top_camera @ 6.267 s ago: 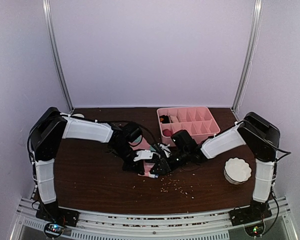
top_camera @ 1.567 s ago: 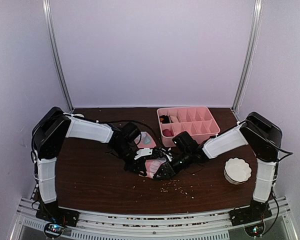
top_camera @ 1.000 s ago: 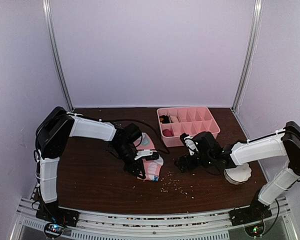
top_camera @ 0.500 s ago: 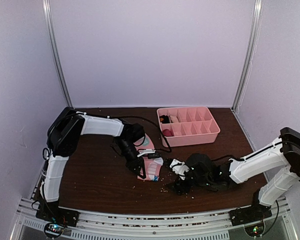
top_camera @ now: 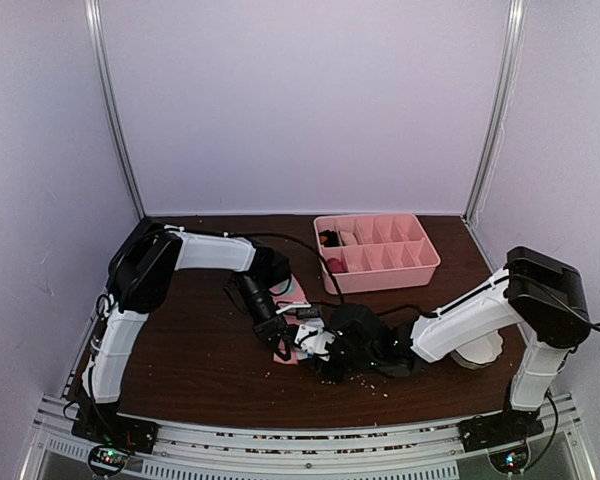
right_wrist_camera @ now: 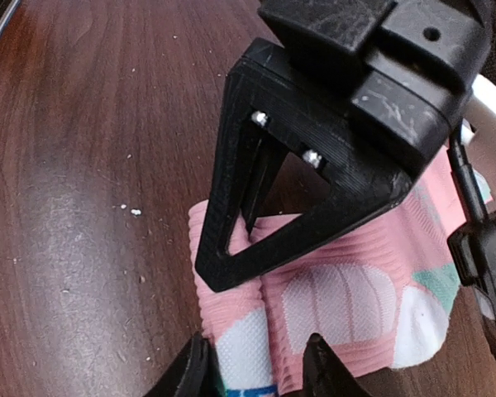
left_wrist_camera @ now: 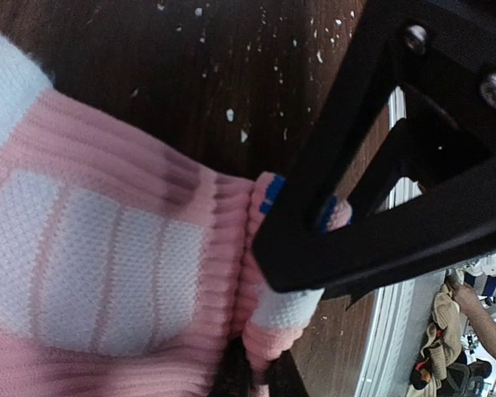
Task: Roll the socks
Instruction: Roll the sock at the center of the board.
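The pink sock (top_camera: pixel 302 325) with its pale mint patches lies mid-table, partly rolled. My left gripper (top_camera: pixel 280 335) is shut on a fold of it; in the left wrist view the gripper (left_wrist_camera: pixel 260 376) pinches pink ribbed fabric (left_wrist_camera: pixel 107 248) at the bottom edge. My right gripper (top_camera: pixel 317 350) meets it from the right. In the right wrist view the gripper (right_wrist_camera: pixel 256 372) has its jaws on either side of the rolled end (right_wrist_camera: pixel 244 347), touching the fabric. The left gripper's black finger (right_wrist_camera: pixel 331 198) presses the same fold. I see only this one sock clearly.
A pink divided tray (top_camera: pixel 420 262) sits at the back right, with small dark and red items in its left cells. A white bowl (top_camera: pixel 488 347) stands behind the right forearm. Pale crumbs (top_camera: pixel 365 380) are scattered on the dark wood in front of the sock.
The right arm swung from the right side, near the bowl, back left to the sock, and its jaws narrowed around the rolled end. The left gripper kept its hold on the sock.
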Tool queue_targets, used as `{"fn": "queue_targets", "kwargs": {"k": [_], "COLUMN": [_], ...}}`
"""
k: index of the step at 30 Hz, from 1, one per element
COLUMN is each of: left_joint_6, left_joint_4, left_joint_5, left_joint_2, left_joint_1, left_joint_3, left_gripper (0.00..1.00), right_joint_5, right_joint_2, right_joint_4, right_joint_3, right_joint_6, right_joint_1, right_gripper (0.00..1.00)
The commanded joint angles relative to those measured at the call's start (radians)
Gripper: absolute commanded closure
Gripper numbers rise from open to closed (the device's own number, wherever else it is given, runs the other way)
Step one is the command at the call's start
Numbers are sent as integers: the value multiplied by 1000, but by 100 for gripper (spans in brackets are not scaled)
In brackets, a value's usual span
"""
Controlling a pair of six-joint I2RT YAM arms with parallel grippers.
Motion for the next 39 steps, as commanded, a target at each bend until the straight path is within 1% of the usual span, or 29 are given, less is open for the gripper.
{"fn": "queue_targets", "kwargs": {"k": [1,3,6,8,11,13,14,15,17,20,21,22,23,24,25,26,27,28,29,30,31,32,33,34,35,36,37,38,39], "left_joint_6": [23,27,30,30,30,27,23,18,12,9,-3,-15,-37,-46,-48,-59,-97,-151,-165,-144,-145,-154,-135,-81,-55,-64,-108,-168,-181], "left_joint_4": [12,16,30,52,124,209,259,312,404,531,587,653,724,791,807,772,750,735,686,583,526,572,690,831,942,935,908,880,811], "left_joint_5": [-168,-166,-169,-173,-186,-216,-236,-256,-291,-353,-383,-437,-509,-578,-625,-647,-663,-713,-715,-625,-560,-579,-678,-782,-844,-848,-864,-912,-882], "left_joint_2": [86,86,77,59,-8,-82,-126,-175,-262,-393,-446,-520,-584,-644,-670,-666,-649,-617,-571,-518,-494,-512,-572,-647,-714,-721,-687,-636,-582], "left_joint_1": [-2,-2,-1,1,9,12,15,17,21,24,25,25,25,25,25,32,50,63,81,113,145,158,144,113,91,88,100,115,144], "left_joint_3": [-52,-56,-64,-76,-117,-176,-213,-251,-320,-406,-443,-485,-530,-558,-541,-497,-462,-433,-382,-317,-285,-310,-378,-483,-572,-576,-521,-471,-412], "left_gripper": [100,100,100,99,95,88,83,74,51,34,25,5,2,2,2,2,2,2,2,2,2,2,2,2,2,2,2,2,2], "right_joint_5": [-61,-79,-127,-149,-205,-278,-325,-358,-417,-463,-475,-486,-493,-495,-501,-521,-533,-542,-554,-565,-572,-578,-584,-590,-596,-593,-583,-576,-582], "right_joint_2": [47,66,87,94,108,123,132,141,159,179,185,196,208,219,229,246,256,264,270,276,282,292,304,316,327,337,352,369,386], "right_joint_4": [3,1,-2,-8,-10,-24,-36,-52,-83,-148,-172,-204,-248,-276,-297,-312,-323,-335,-343,-348,-357,-370,-386,-396,-404,-421,-449,-480,-510], "right_joint_3": [55,67,73,69,59,58,61,67,78,95,103,113,127,137,145,150,156,159,164,169,175,184,196,209,213,221,235,252,272], "right_joint_6": [1,17,43,60,115,158,180,204,235,254,260,264,267,271,275,279,283,286,286,287,293,298,308,318,331,340,346,349,349], "right_joint_1": [-29,-38,-54,-64,-94,-120,-135,-149,-173,-201,-210,-219,-228,-237,-245,-256,-261,-266,-269,-271,-274,-280,-286,-292,-298,-301,-304,-307,-311], "right_gripper": [64,69,80,88,99,100,100,100,100,100,100,100,100,100,100,100,100,100,100,100,100,100,100,100,100,100,100,100,100]}}
